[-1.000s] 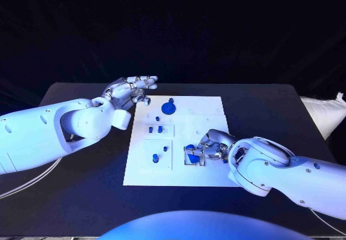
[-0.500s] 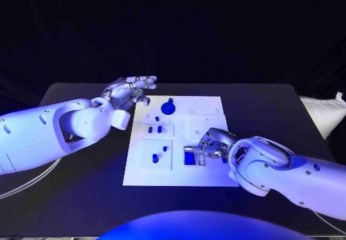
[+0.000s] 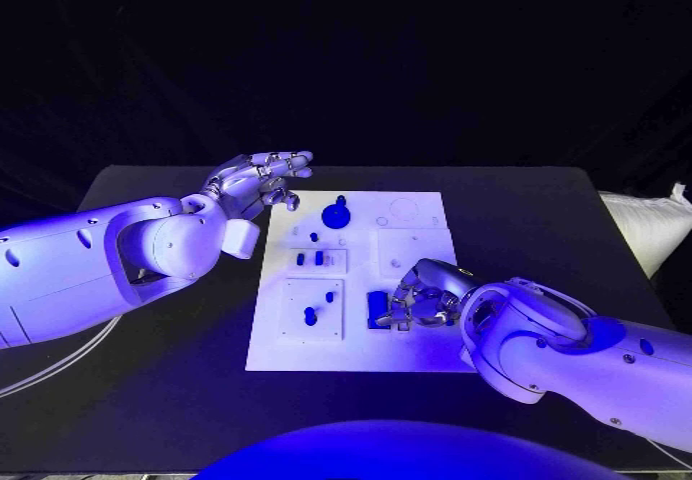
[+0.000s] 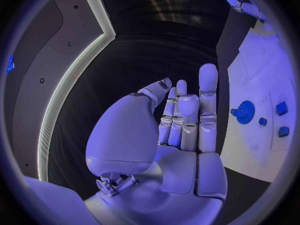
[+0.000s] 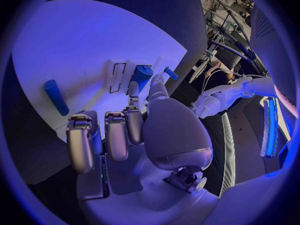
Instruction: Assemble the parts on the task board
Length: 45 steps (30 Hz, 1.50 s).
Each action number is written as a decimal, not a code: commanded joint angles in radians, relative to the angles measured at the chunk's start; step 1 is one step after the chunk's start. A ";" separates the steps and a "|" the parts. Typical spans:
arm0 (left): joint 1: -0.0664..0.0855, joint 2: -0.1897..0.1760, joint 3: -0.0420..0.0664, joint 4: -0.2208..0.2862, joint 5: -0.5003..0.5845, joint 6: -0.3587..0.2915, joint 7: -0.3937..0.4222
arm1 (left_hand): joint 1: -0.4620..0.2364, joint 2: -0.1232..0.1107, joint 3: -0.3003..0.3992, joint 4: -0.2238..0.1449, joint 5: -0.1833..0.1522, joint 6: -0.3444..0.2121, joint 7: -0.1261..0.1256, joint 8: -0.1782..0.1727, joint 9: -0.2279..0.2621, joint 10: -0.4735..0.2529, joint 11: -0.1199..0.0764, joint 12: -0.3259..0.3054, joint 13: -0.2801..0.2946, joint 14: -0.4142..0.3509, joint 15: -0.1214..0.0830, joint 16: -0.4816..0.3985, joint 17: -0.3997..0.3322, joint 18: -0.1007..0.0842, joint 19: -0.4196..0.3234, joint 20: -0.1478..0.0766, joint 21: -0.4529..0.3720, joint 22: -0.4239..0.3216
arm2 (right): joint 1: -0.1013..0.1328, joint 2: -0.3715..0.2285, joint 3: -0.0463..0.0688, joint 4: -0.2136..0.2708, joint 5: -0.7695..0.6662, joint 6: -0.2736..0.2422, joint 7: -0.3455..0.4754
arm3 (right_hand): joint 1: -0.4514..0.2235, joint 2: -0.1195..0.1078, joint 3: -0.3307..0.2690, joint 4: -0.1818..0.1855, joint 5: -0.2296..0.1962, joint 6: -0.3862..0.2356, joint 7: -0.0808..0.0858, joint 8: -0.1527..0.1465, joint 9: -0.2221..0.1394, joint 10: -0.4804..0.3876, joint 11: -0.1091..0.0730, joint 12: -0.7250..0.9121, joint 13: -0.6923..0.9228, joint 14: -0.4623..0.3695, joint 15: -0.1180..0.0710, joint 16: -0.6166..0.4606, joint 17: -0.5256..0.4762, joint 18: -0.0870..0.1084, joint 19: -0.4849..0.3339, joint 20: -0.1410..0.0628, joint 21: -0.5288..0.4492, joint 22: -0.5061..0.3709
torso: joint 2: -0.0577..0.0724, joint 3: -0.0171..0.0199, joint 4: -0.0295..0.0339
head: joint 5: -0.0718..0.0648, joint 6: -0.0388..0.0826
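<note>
writing: none legible | right hand (image 3: 414,297): over task board (image 3: 418,352) near edge, fingers curled down around a blue block part (image 3: 378,307); firm grip unclear | left hand (image 3: 260,178): raised off board's far-left corner, fingers loosely apart, holding nothing | round blue part (image 3: 336,214): on board's far end | block partly hidden by fingers

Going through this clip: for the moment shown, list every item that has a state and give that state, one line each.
Left robot hand: raised past the board's far left corner, fingers apart, holding nothing.
Right robot hand: down on the board, fingers touching the blue block.
Blue rectangular block: in its slot at the board's near right area.
Round blue gear-like disc: lying flat, untouched.
White rectangular task board: flat on the table.
</note>
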 commanded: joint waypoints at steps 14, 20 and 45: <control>0.000 0.004 0.000 0.000 -0.003 0.021 0.003 | -0.001 0.009 -0.004 -0.001 0.004 -0.008 -0.001 0.006 0.001 -0.007 -0.002 0.003 0.001 -0.008 -0.001 0.001 -0.001 0.018 -0.006 0.000 -0.005 -0.001 | -0.003 0.023 0.000 -0.051 -0.070 0.016 0.004 | 0.047 0.048 0.033 -0.027 -0.001 0.011 -0.010 0.006 0.011 0.052 -0.025 0.024 0.091 0.082 -0.013 -0.003 0.153 -0.007 0.105 -0.013 0.002 0.264 | -0.001 -0.0012 0.0015 | -0.004 -0.001; 0.000 0.002 0.000 -0.001 -0.003 0.022 0.001 | -0.002 0.009 -0.004 -0.001 0.004 -0.009 -0.001 0.008 0.000 -0.011 -0.001 0.009 0.003 -0.010 -0.001 0.001 -0.005 0.019 -0.008 0.000 -0.009 -0.003 | -0.004 -0.022 0.000 -0.014 -0.053 -0.023 0.013 | -0.014 0.017 0.004 -0.002 -0.002 0.007 -0.004 0.004 0.017 0.051 -0.020 0.020 0.090 0.082 -0.010 -0.006 0.148 -0.007 0.105 -0.012 0.002 0.264 | -0.001 -0.0003 0.0010 | -0.005 0.000; 0.000 0.001 -0.001 -0.001 -0.003 0.025 0.005 | -0.002 0.010 -0.004 -0.001 0.004 -0.010 -0.001 0.008 0.000 -0.012 -0.001 0.010 0.003 -0.011 -0.001 0.001 -0.006 0.020 -0.009 0.000 -0.013 -0.006 | 0.011 -0.226 0.004 0.021 -0.181 0.042 0.028 | -0.004 0.046 0.018 0.013 0.180 -0.057 0.040 -0.122 -0.052 0.039 0.017 -0.001 0.088 0.081 0.022 -0.010 0.145 -0.007 0.105 0.018 0.002 0.264 | -0.002 0.0003 -0.0014 | -0.032 0.011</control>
